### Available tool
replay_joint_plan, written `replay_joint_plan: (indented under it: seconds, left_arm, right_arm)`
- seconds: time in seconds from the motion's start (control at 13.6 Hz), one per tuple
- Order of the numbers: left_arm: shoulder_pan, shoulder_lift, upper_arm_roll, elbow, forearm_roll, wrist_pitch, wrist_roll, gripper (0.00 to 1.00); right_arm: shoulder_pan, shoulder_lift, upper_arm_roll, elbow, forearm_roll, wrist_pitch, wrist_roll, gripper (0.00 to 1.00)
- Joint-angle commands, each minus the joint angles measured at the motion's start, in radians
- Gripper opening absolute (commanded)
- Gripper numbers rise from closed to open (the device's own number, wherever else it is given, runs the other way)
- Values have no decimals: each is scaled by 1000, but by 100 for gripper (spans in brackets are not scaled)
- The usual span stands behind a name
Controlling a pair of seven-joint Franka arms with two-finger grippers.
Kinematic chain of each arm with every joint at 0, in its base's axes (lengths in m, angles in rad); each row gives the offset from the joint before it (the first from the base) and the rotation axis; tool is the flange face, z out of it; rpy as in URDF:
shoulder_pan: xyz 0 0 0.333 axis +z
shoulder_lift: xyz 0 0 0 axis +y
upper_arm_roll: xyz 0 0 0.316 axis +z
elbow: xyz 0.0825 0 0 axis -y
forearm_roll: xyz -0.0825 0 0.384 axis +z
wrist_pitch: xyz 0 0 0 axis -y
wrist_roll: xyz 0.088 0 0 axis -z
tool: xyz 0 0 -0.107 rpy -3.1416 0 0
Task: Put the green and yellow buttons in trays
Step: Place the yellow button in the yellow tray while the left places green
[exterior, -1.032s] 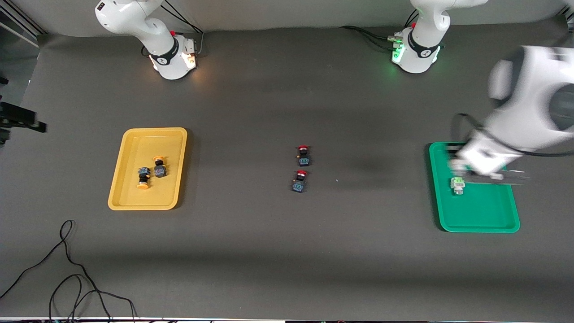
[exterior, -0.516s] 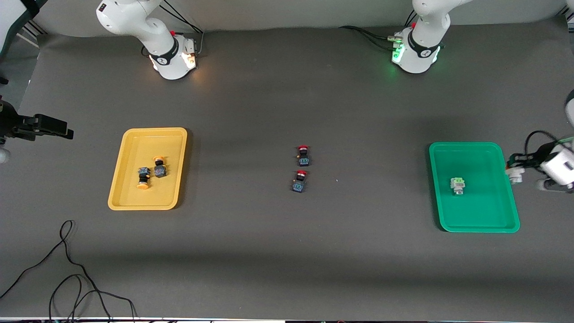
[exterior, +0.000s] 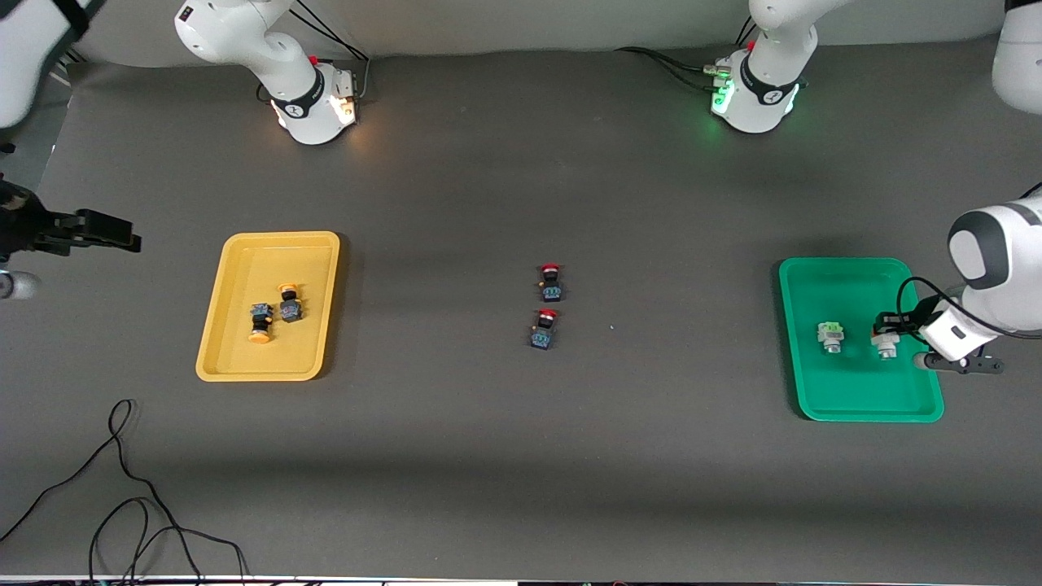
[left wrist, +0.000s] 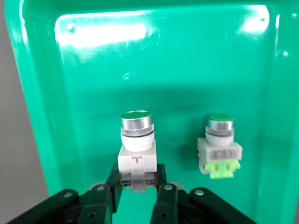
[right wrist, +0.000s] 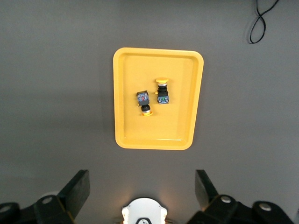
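Progress was judged to be nearly complete; both yellow buttons (exterior: 275, 312) were seen lying side by side in the yellow tray (exterior: 236, 358) toward the right arm's end of the table, and one green button (exterior: 830, 336) was seen resting in the green tray (exterior: 855, 399) toward the left arm's end; the second green button (exterior: 885, 345) was held over the green tray by the left gripper (exterior: 894, 332), whose fingers (left wrist: 164, 196) were clenched on the white base of that button (left wrist: 136, 149) in the left wrist view, beside the button already laid down (left wrist: 218, 145); whether the held button was touching the tray floor could not be told; only its release was judged to be left. Two red buttons (exterior: 547, 304) were seen on the bare table (exterior: 521, 456) between the trays, apart from both, and no part in the task was assigned to them. The right gripper (exterior: 98, 232) was kept waiting near the edge of the table at the right arm's end, with its fingers (right wrist: 77, 191) spread wide and nothing between them; the yellow tray (right wrist: 159, 140) was seen well below it in the right wrist view.
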Motion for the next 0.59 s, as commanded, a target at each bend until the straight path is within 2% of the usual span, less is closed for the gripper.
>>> replay_joint_plan:
  seconds: [0.0,0.07,0.15,0.37,0.52]
  left_arm:
    - [4,17,-3,11,10,35,6,47]
    - [6,17,-3,13,10,38,8,86]
    - [6,5,-3,13,10,32,11,98]
    - [4,-61,-4,39,10,-35,26,99]
    - [-6,-135,-7,100,10,-188,35,99]
  right_arm:
    - [-44,-46,91,19,-58,-7,40,100]
    - [-69,-66,135,19,-79,-7,62,100]
    - [-108,-92,202,19,-113,-7,79,100]
    - [-292,-173,506,19,-249,4,134,100]
    - [-452,-231,731,5,-326,22,174,100]
